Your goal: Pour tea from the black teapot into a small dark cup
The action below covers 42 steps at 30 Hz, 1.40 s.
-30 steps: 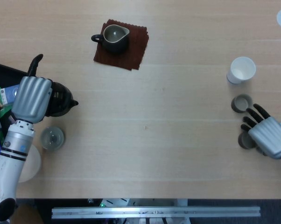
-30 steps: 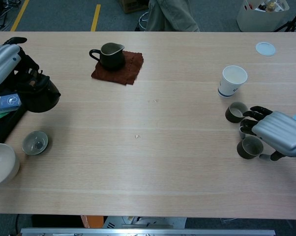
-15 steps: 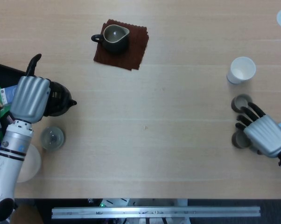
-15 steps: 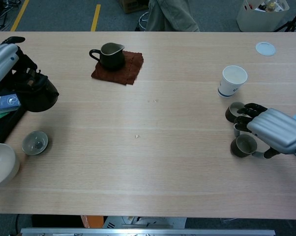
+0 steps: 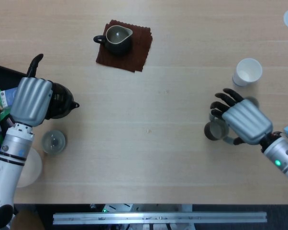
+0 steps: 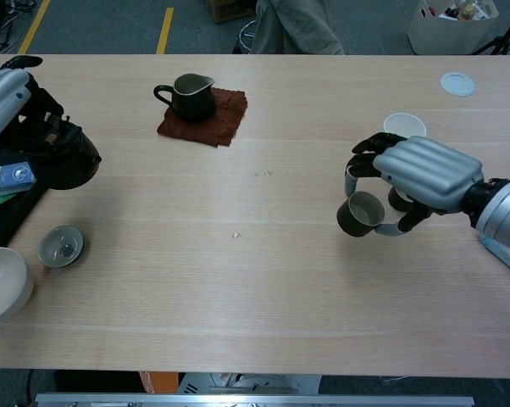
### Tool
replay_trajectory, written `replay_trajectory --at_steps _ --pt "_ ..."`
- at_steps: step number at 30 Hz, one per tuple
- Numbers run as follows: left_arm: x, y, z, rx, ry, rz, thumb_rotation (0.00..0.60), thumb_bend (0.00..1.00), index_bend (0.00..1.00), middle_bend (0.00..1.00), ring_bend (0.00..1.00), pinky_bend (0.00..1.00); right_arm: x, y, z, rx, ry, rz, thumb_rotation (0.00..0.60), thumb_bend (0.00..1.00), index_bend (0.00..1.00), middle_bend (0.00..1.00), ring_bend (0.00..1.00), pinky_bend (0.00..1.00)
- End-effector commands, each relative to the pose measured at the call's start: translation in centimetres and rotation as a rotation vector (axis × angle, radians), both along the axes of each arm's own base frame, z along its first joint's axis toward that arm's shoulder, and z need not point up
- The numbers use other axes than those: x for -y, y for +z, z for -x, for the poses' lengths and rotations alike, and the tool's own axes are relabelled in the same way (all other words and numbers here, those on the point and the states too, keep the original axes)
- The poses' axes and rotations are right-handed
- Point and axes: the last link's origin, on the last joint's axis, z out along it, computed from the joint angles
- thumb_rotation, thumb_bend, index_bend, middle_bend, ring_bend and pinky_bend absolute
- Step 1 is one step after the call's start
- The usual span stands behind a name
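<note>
Round black glossy teapot [image 5: 60, 100] [image 6: 64, 161]: held up above the left edge of the pale wooden counter [image 5: 158, 158] [image 6: 238, 297], gripped from above by the left hand [image 5: 31, 100] [image 6: 5, 89], whose fingers are wrapped around its handle

Small dark ceramic cup [image 5: 213, 130] [image 6: 361, 214]: held by the right hand [image 5: 244, 120] [image 6: 420, 174], with the fingers [image 6: 357, 165] curled around its rim and side; whether it rests on the counter cannot be told

Second small dark cup [image 6: 399, 197]: partly hidden beneath the right hand

White paper cup [image 5: 248, 72] [image 6: 403, 125]: set upright just behind the right hand

Dark green glazed pitcher [image 5: 116, 39] [image 6: 187, 95]: placed on a reddish-brown woven mat [image 5: 132, 50] [image 6: 217, 119] at the far side

Small grey-green bowl [image 5: 53, 142] [image 6: 60, 246]: located near the teapot
</note>
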Motion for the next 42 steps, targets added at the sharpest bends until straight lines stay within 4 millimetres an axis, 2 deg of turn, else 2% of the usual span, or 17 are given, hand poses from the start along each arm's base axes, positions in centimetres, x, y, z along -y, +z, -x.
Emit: replay_trajectory --at_steps 1,10,23,35,42 --pt "0.1 0.1 -0.2 -0.004 -0.006 -0.002 0.598 0.39 1.0 1.0 0.84 0.07 1.1 -0.7 -2.7 0.011 0.038 -0.015 0.6 0.19 0.47 0.29 0.12 0.09" --pt "0.3 0.6 -0.9 -0.013 -0.023 -0.011 0.599 0.39 1.0 1.0 0.84 0.06 3.1 -3.9 -6.5 -0.004 0.077 -0.018 0.6 0.19 0.49 0.29 0.12 0.09" --pt "0.4 1.2 -1.2 -0.032 -0.024 -0.022 0.6 0.39 1.0 1.0 0.84 0.07 4.2 -7.8 -10.8 -0.06 0.128 -0.02 0.6 0.19 0.49 0.29 0.12 0.09" --pt "0.3 1.2 -0.8 -0.038 -0.01 -0.017 0.6 0.39 1.0 1.0 0.84 0.07 5.8 -10.6 -13.9 -0.16 0.159 0.012 0.6 0.19 0.49 0.29 0.12 0.09" --pt "0.2 1.3 -0.8 -0.041 -0.01 -0.015 0.6 0.39 1.0 1.0 0.84 0.07 6.6 -12.3 -14.9 -0.209 0.158 0.018 0.6 0.19 0.49 0.29 0.12 0.09"
